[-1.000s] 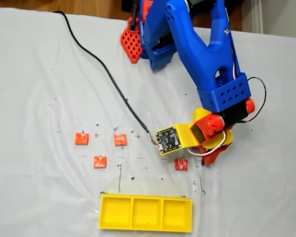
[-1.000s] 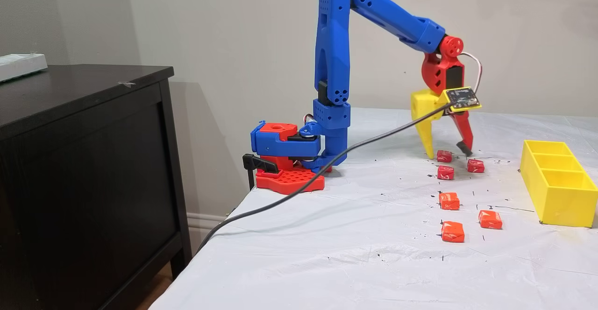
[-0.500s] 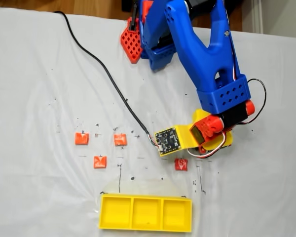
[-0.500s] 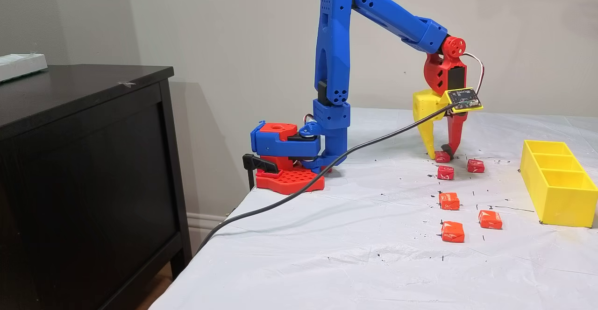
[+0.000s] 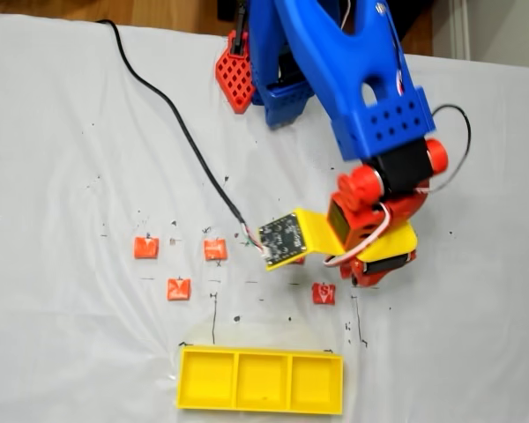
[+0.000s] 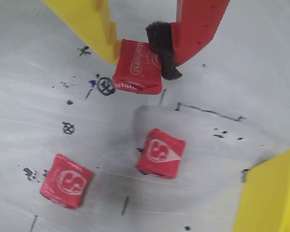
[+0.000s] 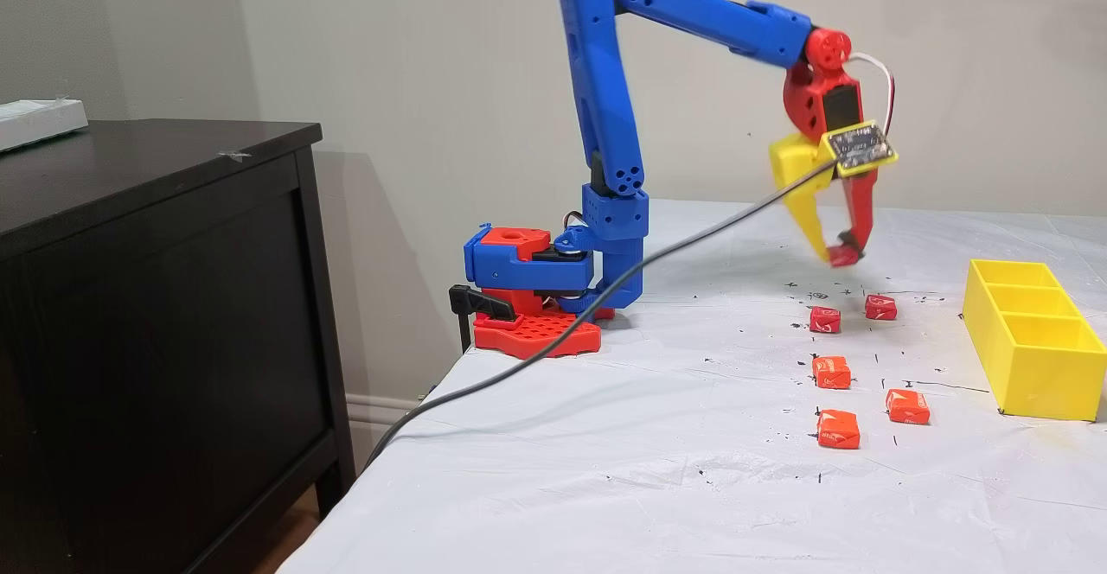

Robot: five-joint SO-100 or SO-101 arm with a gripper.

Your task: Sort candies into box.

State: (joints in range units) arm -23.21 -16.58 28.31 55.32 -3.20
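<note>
One red candy (image 6: 137,67) is now lifted off the surface (image 7: 657,436), pinched in the claw (image 7: 835,254); the box (image 7: 1033,341) comes next, I think.

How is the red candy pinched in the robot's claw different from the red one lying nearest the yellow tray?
The held red candy is clamped in the end effector, up off the cloth; the red candy near the tray lies flat on the cloth, untouched. In the wrist view the held one shows lettering along its side, while the lying one shows a white S on top. Both are small, square, red-wrapped sweets outside the yellow box.
</note>
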